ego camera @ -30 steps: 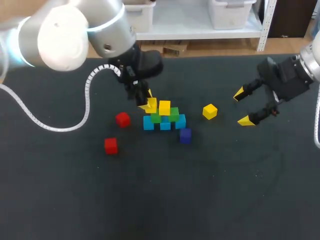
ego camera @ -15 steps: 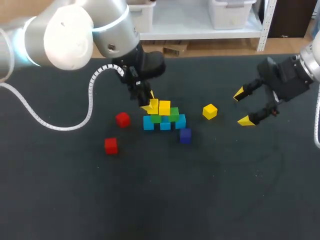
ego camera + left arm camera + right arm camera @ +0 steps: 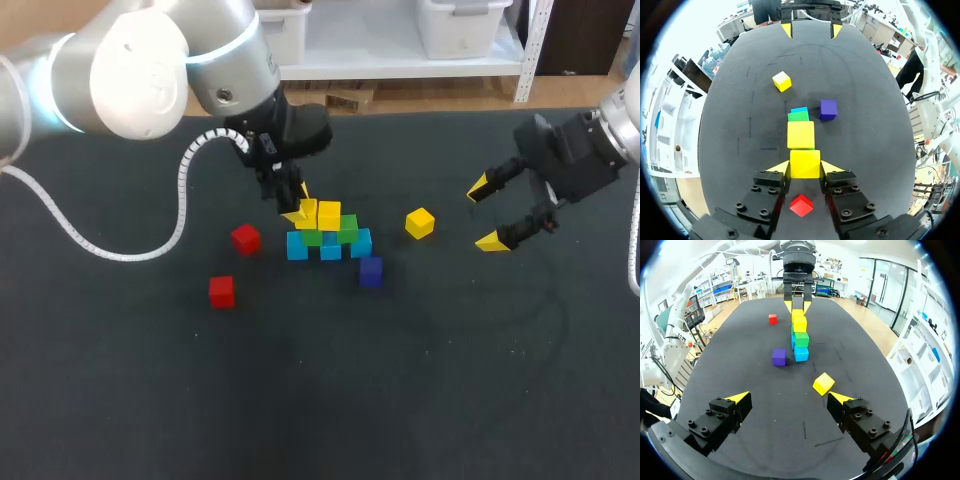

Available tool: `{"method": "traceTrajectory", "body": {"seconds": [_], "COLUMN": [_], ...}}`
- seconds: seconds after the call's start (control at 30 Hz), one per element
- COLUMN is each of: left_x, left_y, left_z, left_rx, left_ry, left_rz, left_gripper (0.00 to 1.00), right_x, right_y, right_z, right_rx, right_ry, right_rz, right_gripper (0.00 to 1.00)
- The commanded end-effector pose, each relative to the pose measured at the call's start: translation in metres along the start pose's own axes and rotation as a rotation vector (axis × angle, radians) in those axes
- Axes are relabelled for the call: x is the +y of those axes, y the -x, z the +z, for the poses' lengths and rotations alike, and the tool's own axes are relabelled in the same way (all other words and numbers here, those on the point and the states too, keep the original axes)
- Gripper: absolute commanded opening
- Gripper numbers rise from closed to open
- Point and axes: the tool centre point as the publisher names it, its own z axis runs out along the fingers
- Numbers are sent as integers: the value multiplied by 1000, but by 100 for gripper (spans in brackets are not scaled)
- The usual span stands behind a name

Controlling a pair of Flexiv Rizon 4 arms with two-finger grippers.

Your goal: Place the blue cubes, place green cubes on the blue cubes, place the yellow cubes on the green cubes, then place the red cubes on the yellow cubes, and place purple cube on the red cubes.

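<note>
- Left gripper (image 3: 805,167): clamped on the held yellow cube (image 3: 805,163), fingertips against two opposite sides, at the left end of the pile, mid-tabletop toward the far edge.
- Right gripper (image 3: 490,213): spread wide, nothing in it, near the right edge of the tabletop.
- Pile: blue cubes (image 3: 330,250) in a row on the tabletop, green cubes (image 3: 347,228) on them, second yellow cube (image 3: 329,215) on top, touching the held one.
- Off the pile: loose yellow cube (image 3: 420,222) toward the right edge, purple cube (image 3: 371,271) just beside the blue row on the near side, red cubes (image 3: 245,238) toward the left edge.
- Risk 1: release off-centre over the green below, likely tipping the cube off the pile's end. Seating not judgeable from these views.
- Risk 2: drag on the neighbouring yellow while opening or lifting, since the faces touch. Possible shift of the whole layer.
- Risk 3: sideways exit with fingers low beside the pile. Likely knock to the lower blocks.
- Surface: dark matte tabletop (image 3: 450,380), faintly grainy, probably good grip for the bottom row. White coiled cable (image 3: 120,250) trailing across its left side.
</note>
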Motion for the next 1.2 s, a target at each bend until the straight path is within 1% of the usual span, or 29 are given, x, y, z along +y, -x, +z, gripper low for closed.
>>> {"method": "traceTrajectory", "body": {"seconds": [0.03,0.43,0.53,0.7,0.87,1.03,1.07,1.2], "left_x": [4,4,4,5,5,5,5,5], "left_y": [0,0,0,0,0,0,0,0], "left_z": [1,3,4,4,4,5,5,5], "left_rx": [0,-1,-1,-1,-2,-2,-2,-4], "left_ry": [-9,-15,-15,-18,-18,-21,-21,-21], "left_rz": [4,1,1,-1,-1,-2,-2,-1], "left_gripper": [0,0,2,9,14,23,26,29], "right_x": [-1,-1,-1,-1,-1,-1,-1,-1], "right_y": [-1,-1,-1,-1,-1,-1,-1,-1], "right_z": [1,1,1,1,1,1,1,1], "right_rx": [-3,-3,-3,-3,-3,-3,-3,-3], "right_ry": [1,1,1,1,1,1,1,1], "right_rz": [-2,-2,-2,-2,-2,-2,-2,-2], "right_gripper": [100,100,100,100,100,100,100,100]}}
